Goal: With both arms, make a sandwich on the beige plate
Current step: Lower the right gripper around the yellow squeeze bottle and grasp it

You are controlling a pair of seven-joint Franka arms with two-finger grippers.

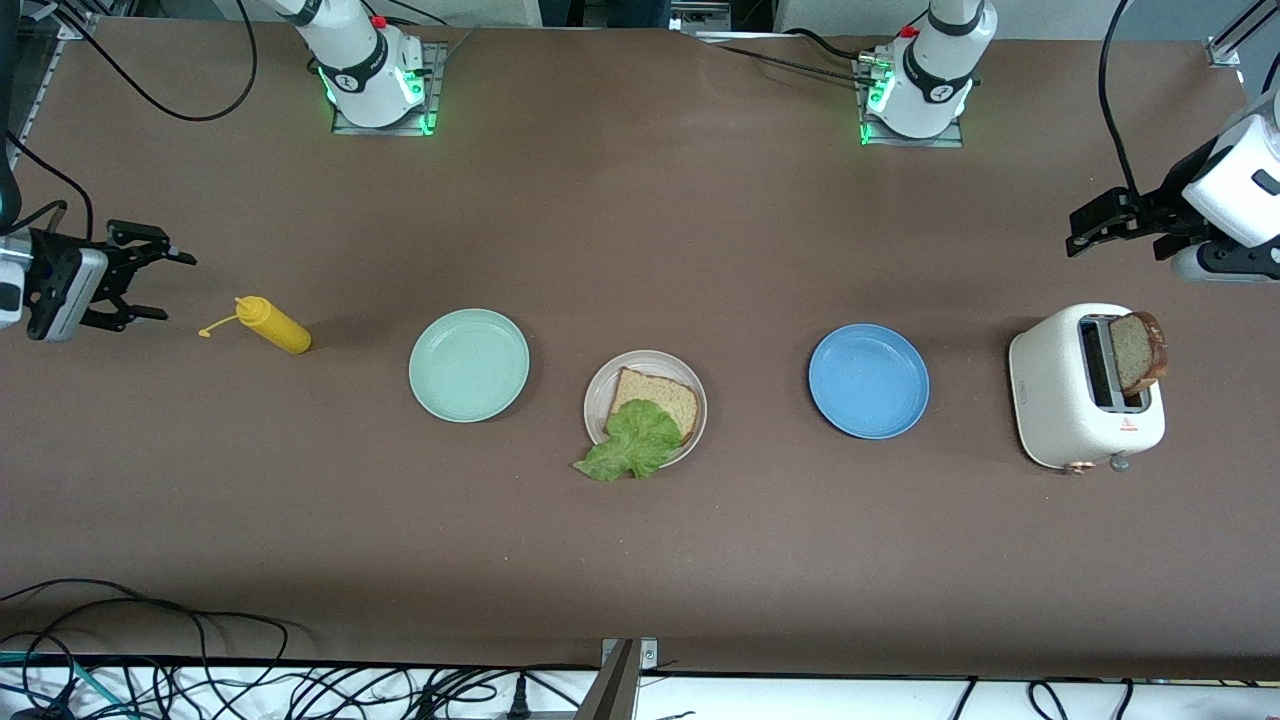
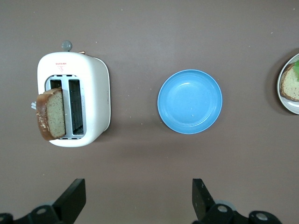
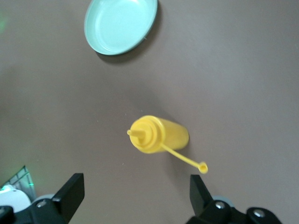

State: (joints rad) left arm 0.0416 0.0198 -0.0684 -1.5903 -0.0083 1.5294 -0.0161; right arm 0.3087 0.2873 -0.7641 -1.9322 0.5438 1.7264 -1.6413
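Observation:
The beige plate (image 1: pixel 690 382) sits mid-table with one tan bread slice (image 1: pixel 662 394) on it and a green lettuce leaf (image 1: pixel 632 442) lying over the slice and the plate's nearer rim. The plate's edge also shows in the left wrist view (image 2: pixel 283 95). A second bread slice (image 1: pixel 1140 351) stands in a slot of the white toaster (image 1: pixel 1060 390) at the left arm's end; it also shows in the left wrist view (image 2: pixel 50 114). My left gripper (image 1: pixel 1090 228) is open and empty, up in the air beside the toaster. My right gripper (image 1: pixel 150 285) is open and empty at the right arm's end, beside the yellow bottle.
A yellow squeeze bottle (image 1: pixel 274 325) with its cap hanging off lies between my right gripper and a mint green plate (image 1: pixel 468 364). A blue plate (image 1: pixel 868 380) lies between the beige plate and the toaster. Cables hang along the table's nearest edge.

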